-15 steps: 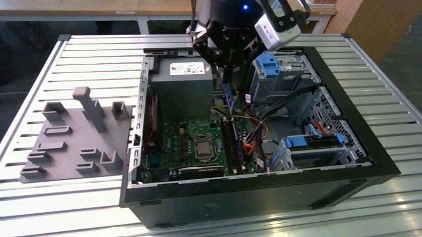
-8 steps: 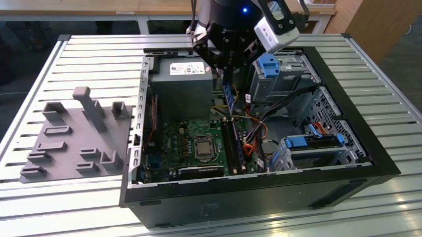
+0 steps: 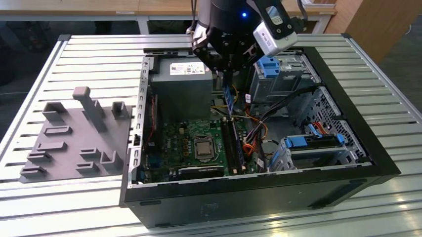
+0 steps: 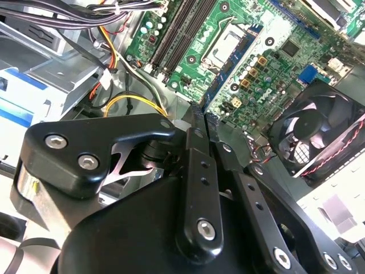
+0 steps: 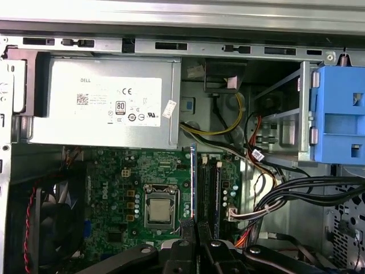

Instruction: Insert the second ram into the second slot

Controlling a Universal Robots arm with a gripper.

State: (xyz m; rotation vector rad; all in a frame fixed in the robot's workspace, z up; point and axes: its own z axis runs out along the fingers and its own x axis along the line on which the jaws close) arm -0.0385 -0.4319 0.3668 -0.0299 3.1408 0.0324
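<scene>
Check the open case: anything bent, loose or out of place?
Nothing stands out. The gripper holds the second ram straight, parallel to the memory slots on the motherboard, not yet seated.

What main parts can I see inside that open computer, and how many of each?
Power supply: 1
Fan: 1
Processor: 1
Ram held in the end effector: 1
Total: 4

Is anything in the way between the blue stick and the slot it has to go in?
Nothing visible blocks it. The gripper holds the second ram on edge over the motherboard, close to the long dark memory slots. The cables lie off to one side of the slots.
</scene>
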